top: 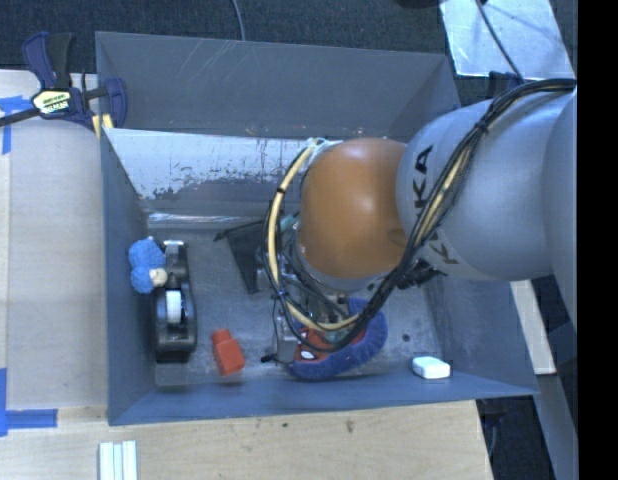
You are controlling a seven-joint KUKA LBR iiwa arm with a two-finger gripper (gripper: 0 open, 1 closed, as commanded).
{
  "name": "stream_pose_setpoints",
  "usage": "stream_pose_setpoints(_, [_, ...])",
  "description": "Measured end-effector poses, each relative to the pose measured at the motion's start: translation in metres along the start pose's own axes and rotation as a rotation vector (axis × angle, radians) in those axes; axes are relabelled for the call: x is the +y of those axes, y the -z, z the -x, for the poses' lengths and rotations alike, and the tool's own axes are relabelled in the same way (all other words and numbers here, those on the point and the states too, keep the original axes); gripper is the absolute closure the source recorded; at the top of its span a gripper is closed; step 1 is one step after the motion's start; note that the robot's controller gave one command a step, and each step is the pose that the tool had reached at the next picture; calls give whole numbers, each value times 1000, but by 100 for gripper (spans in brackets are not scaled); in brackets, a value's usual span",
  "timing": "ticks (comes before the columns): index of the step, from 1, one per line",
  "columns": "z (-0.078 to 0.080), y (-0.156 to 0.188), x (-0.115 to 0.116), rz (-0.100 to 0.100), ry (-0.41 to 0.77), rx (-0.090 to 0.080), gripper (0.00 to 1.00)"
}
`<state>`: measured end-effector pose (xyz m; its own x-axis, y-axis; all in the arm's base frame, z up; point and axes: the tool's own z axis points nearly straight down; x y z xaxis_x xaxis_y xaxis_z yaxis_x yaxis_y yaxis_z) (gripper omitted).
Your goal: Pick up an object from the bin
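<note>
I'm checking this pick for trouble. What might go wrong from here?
1. The gripper is low over a blue curved thing near the bin's front wall; it might scrape the wall.
2. An orange block lies close beside; it could get nudged.
3. The arm's yellow cables hang low and might snag.

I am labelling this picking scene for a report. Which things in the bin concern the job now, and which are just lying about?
Job: end effector; blue curved bristly thing nearest it, front of bin; grey metal bin.
Lying about: small orange-red block; small white piece; black plastic tape dispenser; fuzzy blue lump.
</note>
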<state>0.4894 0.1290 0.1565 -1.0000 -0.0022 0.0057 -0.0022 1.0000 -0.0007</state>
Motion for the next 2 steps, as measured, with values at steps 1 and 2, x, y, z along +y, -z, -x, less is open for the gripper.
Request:
stream_pose_setpoints(1, [-3, -86, 40, 1, 377, -14, 0])
stream_pose_setpoints(2, [-6, -56, 39, 0, 644, -12, 0])
